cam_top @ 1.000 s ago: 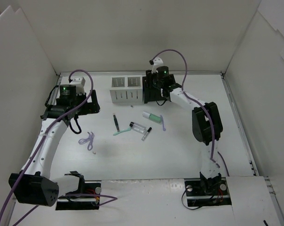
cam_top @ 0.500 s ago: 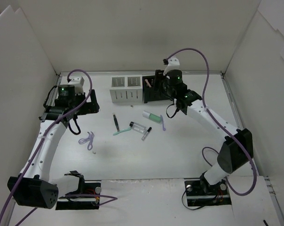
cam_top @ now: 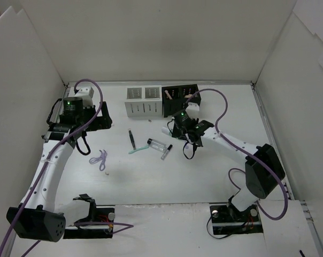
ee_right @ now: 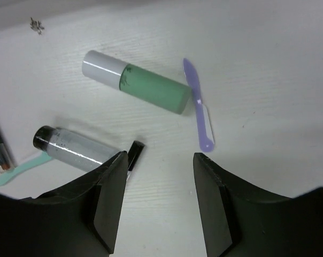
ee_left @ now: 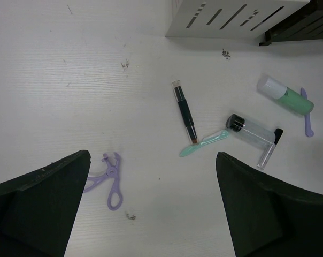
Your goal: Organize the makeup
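While my right hand (ee_right: 159, 166) hangs open, the tube (ee_right: 145, 88) looks light and slippery; I'd pinch its middle.

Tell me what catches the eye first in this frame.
The loose cluster mid-table draws the eye: a mint-green tube with a white cap, a clear vial with a black cap and a thin purple stick, with the right gripper hanging open just above them. A white slotted box and a black slotted box stand side by side at the back, and a lilac scissor-like tool lies alone to the left.
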`<state>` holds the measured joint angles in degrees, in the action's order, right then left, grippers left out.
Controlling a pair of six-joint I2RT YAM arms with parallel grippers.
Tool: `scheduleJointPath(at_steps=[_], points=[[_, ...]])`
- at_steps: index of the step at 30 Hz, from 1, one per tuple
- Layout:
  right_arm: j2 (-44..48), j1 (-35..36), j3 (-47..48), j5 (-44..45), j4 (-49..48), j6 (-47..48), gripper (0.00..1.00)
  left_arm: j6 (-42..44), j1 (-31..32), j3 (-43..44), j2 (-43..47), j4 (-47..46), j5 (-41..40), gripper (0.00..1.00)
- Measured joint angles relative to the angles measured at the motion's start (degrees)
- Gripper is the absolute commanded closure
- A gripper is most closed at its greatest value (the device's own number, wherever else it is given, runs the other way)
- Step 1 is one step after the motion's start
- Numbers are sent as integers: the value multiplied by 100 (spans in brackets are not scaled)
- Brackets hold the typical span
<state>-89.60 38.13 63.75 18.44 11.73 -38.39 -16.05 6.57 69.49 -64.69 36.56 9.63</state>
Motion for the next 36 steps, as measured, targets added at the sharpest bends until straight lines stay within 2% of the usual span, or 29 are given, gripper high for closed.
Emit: scheduleJointPath(at_steps=[4, 9, 11, 13, 15, 20, 25, 31, 36], points=[[-214, 164, -72, 20, 133, -387, 51, 15, 0, 0, 0, -2, 7, 2], [-157, 87, -262, 59, 155, -479, 50, 160, 133, -11, 9, -55, 310, 16], [42, -57, -463, 59, 199, -417, 50, 260, 433, 15, -26, -33, 348, 22], [378, -273, -667, 72, 306, -310, 50, 345, 1010, 203, -205, 94, 313, 27], [833, -479, -815, 87, 444, -181, 48, 396, 1620, 535, -549, 190, 293, 35], [2208, -909, -1056, 162, 584, 396, 45, 297, 2983, 986, -1478, 166, 46, 42], [3523, -1161, -1189, 216, 822, 914, 44, 131, 3963, 1547, -2771, 131, -210, 54], [4269, -1259, -1259, 238, 1099, 1191, 43, 81, 4459, 2811, -4559, 256, -411, 58], [4647, -1261, -1534, 229, 1311, 1320, 43, -7, 4513, 3209, -5364, 350, -535, 58]])
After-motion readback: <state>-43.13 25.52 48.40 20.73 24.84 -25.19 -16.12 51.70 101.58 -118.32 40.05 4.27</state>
